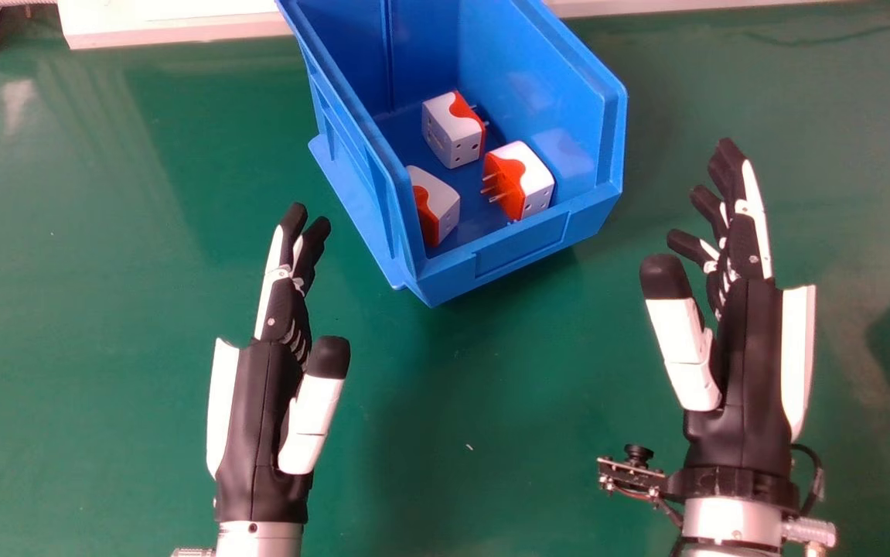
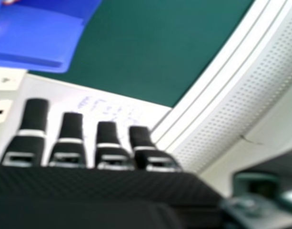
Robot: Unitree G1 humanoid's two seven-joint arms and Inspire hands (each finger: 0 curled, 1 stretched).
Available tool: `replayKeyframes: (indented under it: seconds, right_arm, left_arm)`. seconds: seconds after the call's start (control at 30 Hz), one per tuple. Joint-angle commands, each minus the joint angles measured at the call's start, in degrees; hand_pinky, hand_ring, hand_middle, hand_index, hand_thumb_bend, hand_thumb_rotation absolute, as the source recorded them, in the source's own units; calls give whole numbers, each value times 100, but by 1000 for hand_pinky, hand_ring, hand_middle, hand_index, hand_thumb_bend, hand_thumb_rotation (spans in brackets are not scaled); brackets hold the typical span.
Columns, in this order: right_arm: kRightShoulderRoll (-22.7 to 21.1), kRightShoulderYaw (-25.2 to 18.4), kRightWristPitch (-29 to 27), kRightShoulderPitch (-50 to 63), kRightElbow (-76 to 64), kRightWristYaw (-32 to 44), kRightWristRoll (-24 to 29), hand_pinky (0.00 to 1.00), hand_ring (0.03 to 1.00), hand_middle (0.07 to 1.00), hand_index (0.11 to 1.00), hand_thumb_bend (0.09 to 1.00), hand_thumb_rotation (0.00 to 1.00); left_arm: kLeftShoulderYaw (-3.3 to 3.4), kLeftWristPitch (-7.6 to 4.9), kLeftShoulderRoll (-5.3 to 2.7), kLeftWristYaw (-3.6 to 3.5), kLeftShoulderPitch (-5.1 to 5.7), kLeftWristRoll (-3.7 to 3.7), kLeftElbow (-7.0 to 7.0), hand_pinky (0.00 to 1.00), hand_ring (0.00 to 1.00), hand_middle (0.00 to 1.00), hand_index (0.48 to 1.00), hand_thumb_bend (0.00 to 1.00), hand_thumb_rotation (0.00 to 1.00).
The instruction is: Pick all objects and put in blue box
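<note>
Three white and orange plug adapters lie on the floor of the blue box (image 1: pixel 522 246) in the head view: one adapter (image 1: pixel 452 131) farther back, another adapter (image 1: pixel 526 182) at the right, and a third adapter (image 1: pixel 437 205) against the left wall. My left hand (image 1: pixel 263 402) is at the near left of the box, open and holding nothing. To the box's right stands my right hand (image 1: pixel 746 348), also open, with nothing in it. In the right hand view, my right hand (image 2: pixel 107 148) has its fingers extended, and part of the blue box (image 2: pixel 36 38) appears beyond them.
The green table (image 1: pixel 460 433) spreads around the box and under both hands. A pale ledge (image 1: pixel 182 23) runs along the table's far edge. In the right hand view a white perforated strip (image 2: pixel 222 105) borders the green surface.
</note>
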Motion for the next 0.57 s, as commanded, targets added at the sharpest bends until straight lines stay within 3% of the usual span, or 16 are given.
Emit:
replayKeyframes:
  seconds: [0.0,0.13,0.27,0.37,0.47,0.53]
  right_arm:
    - [215,23,5,-7,-195,4,19,775,896,925,915,725,1000]
    - [187,-29,-18,-141,-143,69,100,770,895,923,915,722,1000]
    - [203,-28,-10,-309,-17,89,94,775,898,923,917,713,1000]
    - [175,-5,96,-419,11,143,51,776,899,923,919,709,1000]
    - [193,-15,100,-517,71,132,46,773,897,920,921,709,1000]
    - [221,-23,97,-556,97,88,23,770,896,918,920,710,1000]
  left_arm:
    - [-41,-68,-13,-21,-13,8,-88,1000,965,949,962,925,937]
    - [-5,1,-37,63,-17,114,-160,1000,963,947,961,928,935]
    - [107,-34,-58,257,-34,223,-88,1000,959,947,959,933,936]
    - [143,-45,-52,360,-37,324,-74,1000,955,947,959,935,936]
    - [154,-47,-52,409,-81,349,-23,995,948,947,959,936,943]
    - [145,-64,-29,387,-126,322,17,994,947,947,959,938,944]
